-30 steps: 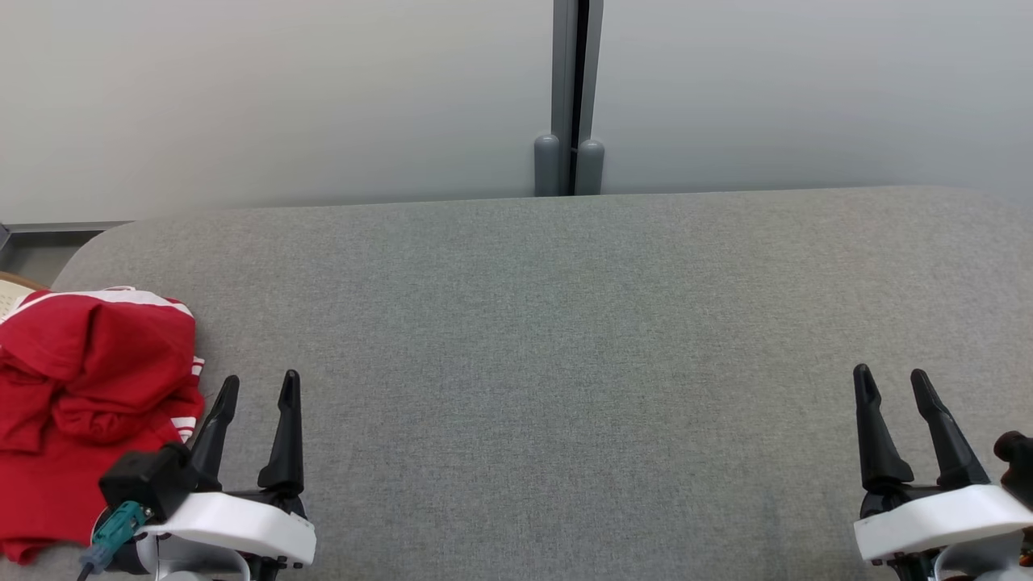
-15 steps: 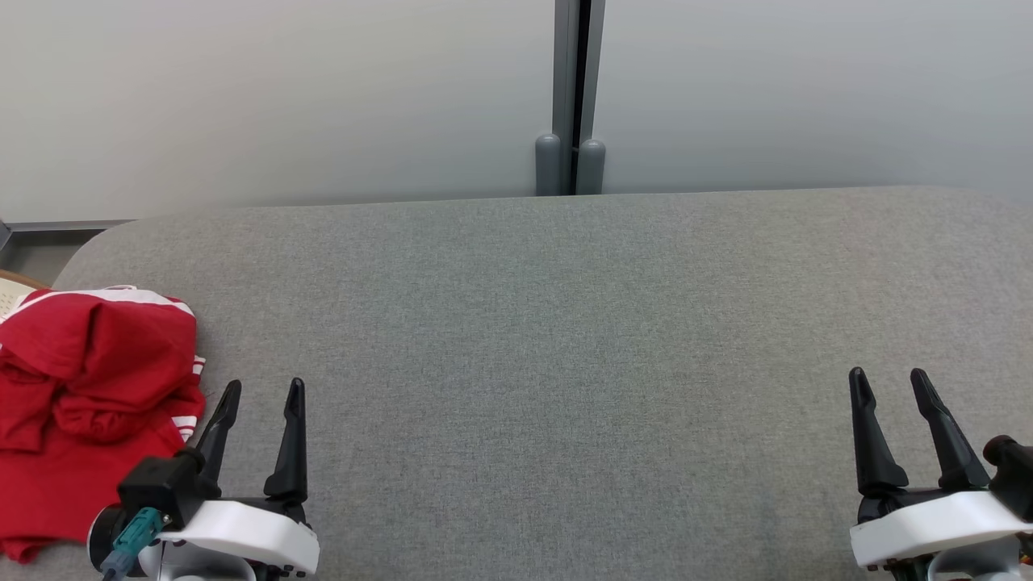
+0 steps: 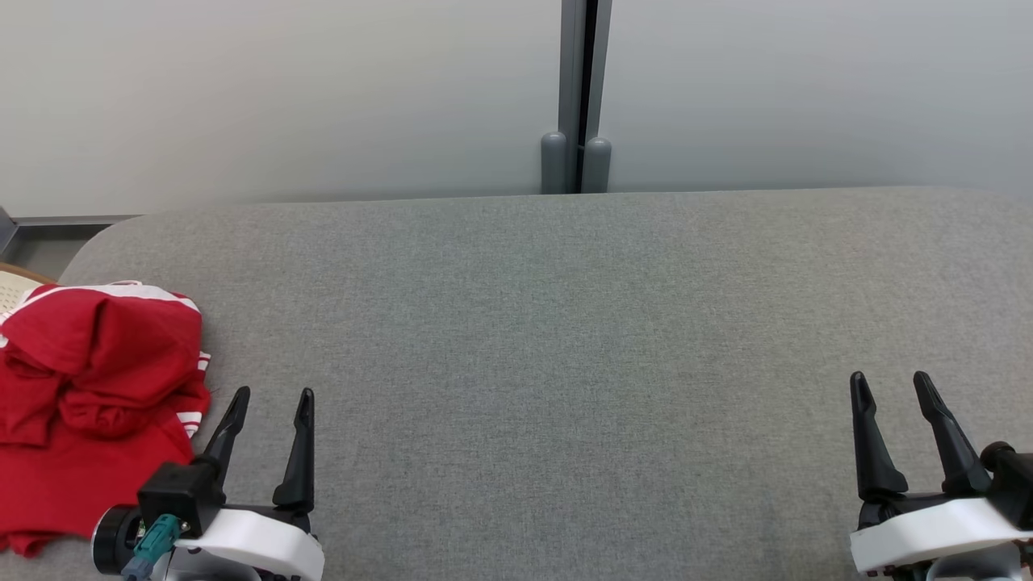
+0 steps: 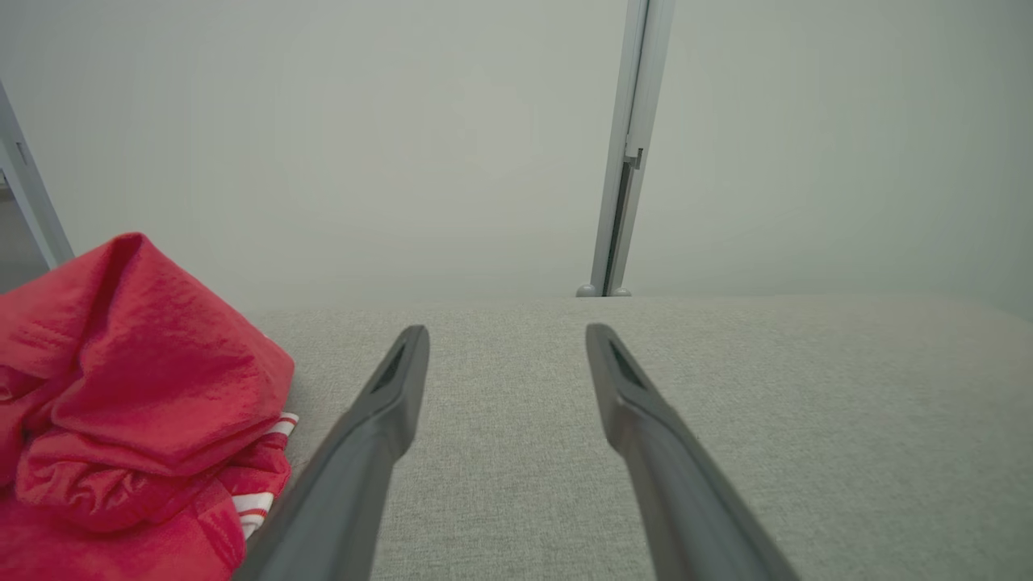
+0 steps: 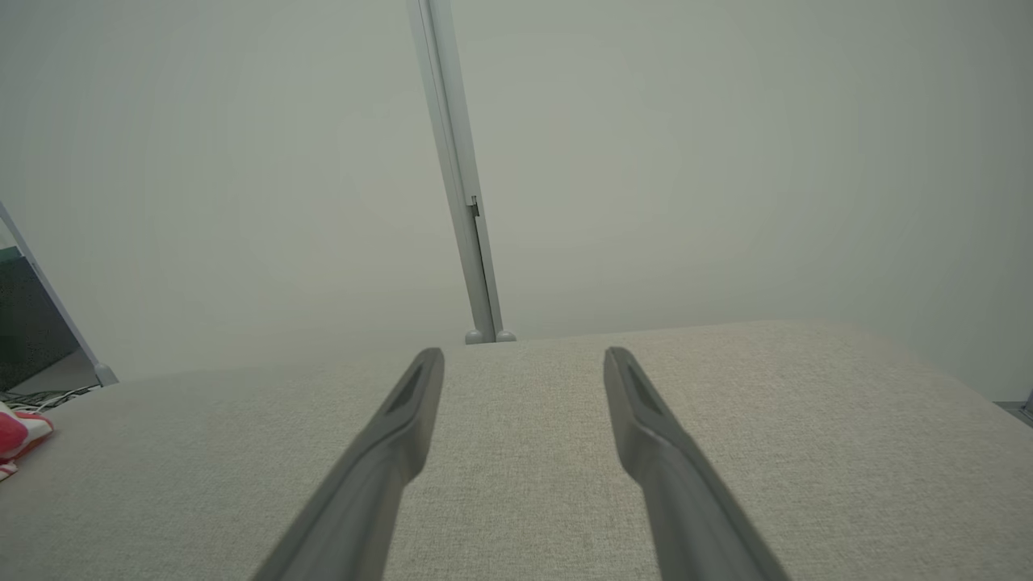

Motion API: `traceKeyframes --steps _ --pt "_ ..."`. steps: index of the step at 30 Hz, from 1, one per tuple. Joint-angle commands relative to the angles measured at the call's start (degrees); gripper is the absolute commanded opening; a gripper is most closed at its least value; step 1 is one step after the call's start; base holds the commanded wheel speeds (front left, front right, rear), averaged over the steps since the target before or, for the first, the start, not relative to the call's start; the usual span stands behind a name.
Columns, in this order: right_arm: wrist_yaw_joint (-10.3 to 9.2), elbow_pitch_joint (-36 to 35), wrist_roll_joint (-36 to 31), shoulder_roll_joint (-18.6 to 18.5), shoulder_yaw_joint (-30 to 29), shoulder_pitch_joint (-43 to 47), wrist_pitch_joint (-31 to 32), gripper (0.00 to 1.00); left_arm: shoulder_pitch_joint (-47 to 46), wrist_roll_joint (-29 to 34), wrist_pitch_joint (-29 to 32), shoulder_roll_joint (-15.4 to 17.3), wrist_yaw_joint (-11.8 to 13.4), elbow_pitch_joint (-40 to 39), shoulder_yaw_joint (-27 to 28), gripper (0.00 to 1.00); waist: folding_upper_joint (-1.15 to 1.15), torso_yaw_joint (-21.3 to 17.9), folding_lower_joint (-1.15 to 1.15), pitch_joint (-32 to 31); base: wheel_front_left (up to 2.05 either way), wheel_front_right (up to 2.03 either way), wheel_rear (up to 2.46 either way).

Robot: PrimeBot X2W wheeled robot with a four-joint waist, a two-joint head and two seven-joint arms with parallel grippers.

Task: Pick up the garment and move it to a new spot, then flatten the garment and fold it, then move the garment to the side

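A crumpled red garment (image 3: 89, 395) with white stripes lies heaped at the left end of the grey cushioned surface (image 3: 565, 339); in the left wrist view the garment (image 4: 137, 403) bulges at the left. My left gripper (image 3: 272, 397) stands open just to the right of it, fingers apart and empty; the same open gripper (image 4: 507, 332) points along the surface in its wrist view. My right gripper (image 3: 891, 381) is open and empty at the lower right, far from the cloth. In the right wrist view that gripper (image 5: 524, 355) faces the wall, with a sliver of garment (image 5: 18, 436) at the far left.
A pale partition wall with a grey vertical post (image 3: 583, 89) and two rounded feet stands behind the surface. A light woven object (image 3: 14, 286) peeks out at the far left edge behind the garment. The surface's left end is rounded.
The picture has shifted slightly right, so the camera moved. Both grippers have hardly moved; the garment lies as before.
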Motion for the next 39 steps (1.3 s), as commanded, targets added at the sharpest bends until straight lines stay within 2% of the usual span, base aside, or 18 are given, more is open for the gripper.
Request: traceKeyframes --steps 1,12,18,33,39 --pt "0.00 -0.27 -0.95 -0.11 0.03 0.61 -0.43 1.00 -0.28 1.22 -0.52 0.17 -0.13 0.08 0.07 1.00 0.00 0.12 0.00 0.01 0.00 0.00 0.00" --pt "0.00 -0.61 -0.66 0.24 -0.56 0.95 -1.10 1.00 -0.72 0.49 -0.90 -0.43 -0.57 0.76 0.41 1.00 0.00 1.06 0.00 0.20 0.00 0.00 0.00" --pt "0.00 -1.58 -1.28 -0.20 -0.69 0.85 -0.44 1.00 -1.85 -0.48 -0.89 -0.65 -0.80 0.85 0.66 1.00 0.00 3.39 0.00 0.54 0.00 0.00 0.00" --pt "0.00 -6.38 -2.72 -1.78 1.43 1.26 2.58 1.00 -3.11 -0.79 -0.90 -0.54 -0.18 0.05 3.40 1.00 0.00 19.48 0.00 1.55 0.00 0.00 0.00" --pt "0.00 -7.36 -3.14 -1.93 2.42 1.27 3.50 1.00 -2.77 -0.62 -0.89 -0.66 0.42 -0.54 4.25 1.00 0.00 23.17 0.00 1.53 0.00 0.00 0.00"
